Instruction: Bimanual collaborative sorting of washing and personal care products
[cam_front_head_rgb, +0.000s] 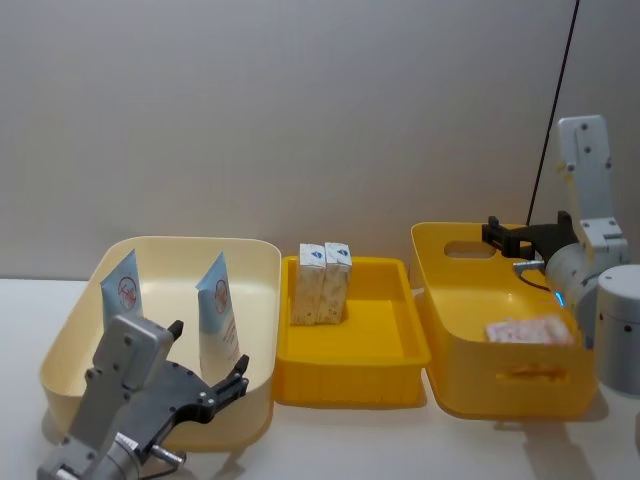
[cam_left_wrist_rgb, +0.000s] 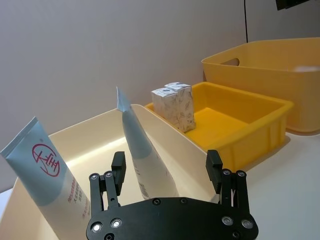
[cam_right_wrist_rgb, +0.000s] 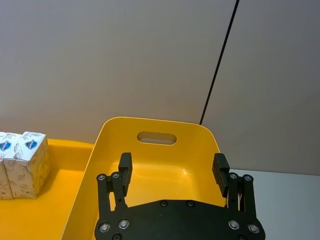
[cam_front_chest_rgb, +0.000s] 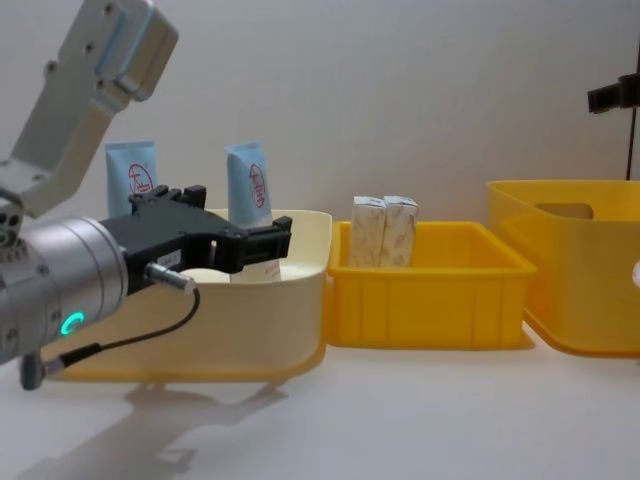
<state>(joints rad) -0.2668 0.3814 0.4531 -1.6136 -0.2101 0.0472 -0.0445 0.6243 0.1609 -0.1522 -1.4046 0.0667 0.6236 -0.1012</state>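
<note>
Two light blue and white tubes (cam_front_head_rgb: 122, 290) (cam_front_head_rgb: 217, 312) with a red round logo stand in the cream tray (cam_front_head_rgb: 255, 260) on the left. My left gripper (cam_front_head_rgb: 208, 348) hangs open at that tray's near side, its jaws level with the nearer tube (cam_left_wrist_rgb: 142, 155) and apart from it. Two pale cartons (cam_front_head_rgb: 323, 283) stand together at the back left of the middle yellow tray (cam_front_head_rgb: 350, 375). Another carton with red marks (cam_front_head_rgb: 528, 330) is falling into the right yellow bin (cam_front_head_rgb: 440, 300). My right gripper (cam_front_head_rgb: 497, 237) is open and empty above the bin's far rim, over the bin's inside (cam_right_wrist_rgb: 155, 170).
The three containers stand in a row, touching or nearly so, on a white table (cam_front_head_rgb: 330, 440) before a grey wall. A black cable (cam_front_head_rgb: 555, 90) runs down the wall behind the right bin. Bare table lies in front of the containers.
</note>
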